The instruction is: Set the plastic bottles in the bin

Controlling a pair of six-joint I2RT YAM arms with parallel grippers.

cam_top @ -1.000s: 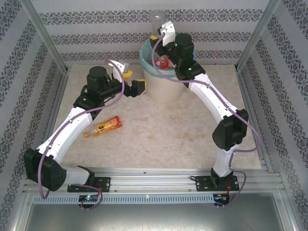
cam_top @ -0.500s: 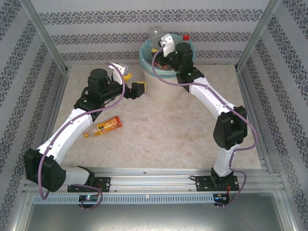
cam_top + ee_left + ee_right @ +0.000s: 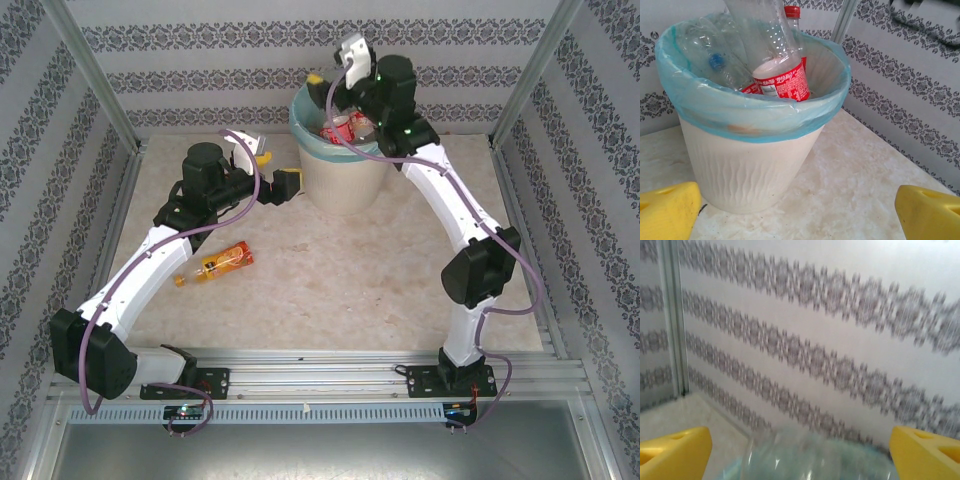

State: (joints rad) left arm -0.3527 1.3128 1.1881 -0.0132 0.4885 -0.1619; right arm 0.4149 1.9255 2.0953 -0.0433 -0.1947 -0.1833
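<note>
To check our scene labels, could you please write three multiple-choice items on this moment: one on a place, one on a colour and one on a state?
1. Where does the bottle outside the bin lie?
A. on the table beside the left arm
B. on the bin's rim
C. on top of another bottle

2. What colour is the bin's liner?
A. black
B. pale turquoise
C. yellow

3. How does the left end effector stand?
A. shut on a bottle
B. shut on the rim
C. open, holding nothing

Answers:
1 A: it lies flat on the table by that arm's forearm.
2 B: the bag folded over the rim is turquoise.
3 C: its yellow fingers stand wide apart with bare table between them.
</note>
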